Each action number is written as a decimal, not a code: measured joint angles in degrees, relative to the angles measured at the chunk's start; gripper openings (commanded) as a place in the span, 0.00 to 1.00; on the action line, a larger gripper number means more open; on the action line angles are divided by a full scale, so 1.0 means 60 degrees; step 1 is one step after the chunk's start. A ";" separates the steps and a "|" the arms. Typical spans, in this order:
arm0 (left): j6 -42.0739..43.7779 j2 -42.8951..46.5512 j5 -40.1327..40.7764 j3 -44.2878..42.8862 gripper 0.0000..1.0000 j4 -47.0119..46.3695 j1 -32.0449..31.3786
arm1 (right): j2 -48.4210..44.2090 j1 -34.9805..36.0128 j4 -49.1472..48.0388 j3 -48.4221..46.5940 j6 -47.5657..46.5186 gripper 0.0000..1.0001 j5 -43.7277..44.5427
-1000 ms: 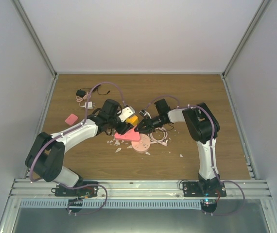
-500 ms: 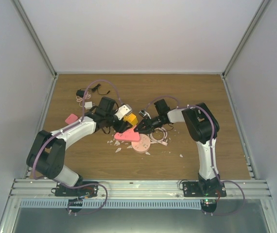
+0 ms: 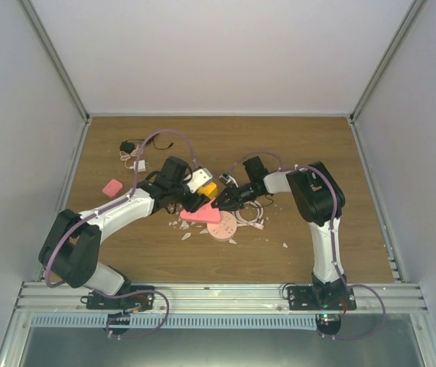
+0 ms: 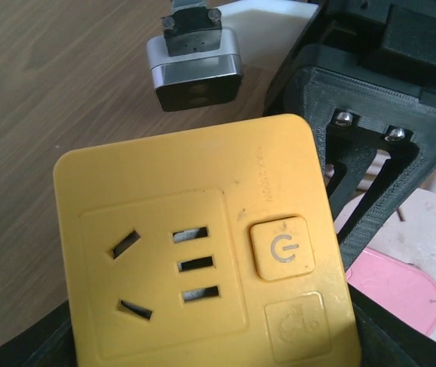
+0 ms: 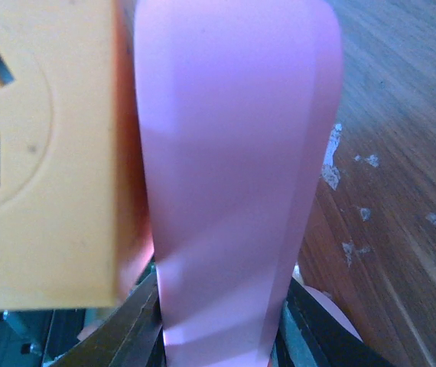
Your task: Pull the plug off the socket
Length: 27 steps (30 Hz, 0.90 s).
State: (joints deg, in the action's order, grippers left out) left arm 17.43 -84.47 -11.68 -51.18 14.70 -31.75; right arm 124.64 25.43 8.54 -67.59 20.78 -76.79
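The socket (image 3: 200, 215) is a flat pink rounded triangle held flat near the table's middle. My right gripper (image 3: 216, 205) is shut on it, a jaw on each flat face of the socket (image 5: 233, 153). A yellow cube (image 4: 203, 245) with outlet slots and a power button sits flush against the socket's side. My left gripper (image 3: 193, 200) is shut on this yellow cube (image 3: 208, 188), and its dark fingers show at the cube's lower corners. The plug's pins are hidden between the cube (image 5: 42, 153) and the socket.
A pale pink round disc (image 3: 222, 229) lies just under the socket, with white fragments (image 3: 183, 229) and a coiled cable (image 3: 252, 216) beside it. My white and silver right wrist camera is beyond the cube. A small pink block (image 3: 112, 186) and a black charger (image 3: 130, 147) lie far left.
The left wrist drew back toward the far left half a second ago and has returned. The socket and yellow cube stay in nearly the same place.
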 measured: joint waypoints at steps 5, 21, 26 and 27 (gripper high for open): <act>-0.0321 -0.0076 -0.1625 -0.0076 0.14 0.0255 0.0903 | 0.0018 0.0044 -0.0142 -0.0004 -0.0015 0.01 0.0004; -0.0058 0.0127 0.0080 0.0011 0.12 0.0153 -0.0080 | 0.0062 0.0025 -0.0120 0.0004 -0.0036 0.01 -0.0113; -0.0233 0.0127 -0.0758 -0.0044 0.11 0.0321 0.0404 | 0.0080 0.0040 -0.0186 0.0000 -0.0066 0.01 -0.0138; -0.0251 0.0127 -0.0892 -0.0044 0.11 0.0368 0.0448 | 0.0087 0.0051 -0.0204 -0.0004 -0.0066 0.01 -0.0138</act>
State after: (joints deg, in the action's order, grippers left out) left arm 15.92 -83.70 -17.04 -51.44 16.91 -29.06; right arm 125.16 25.74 7.31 -67.61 20.38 -77.62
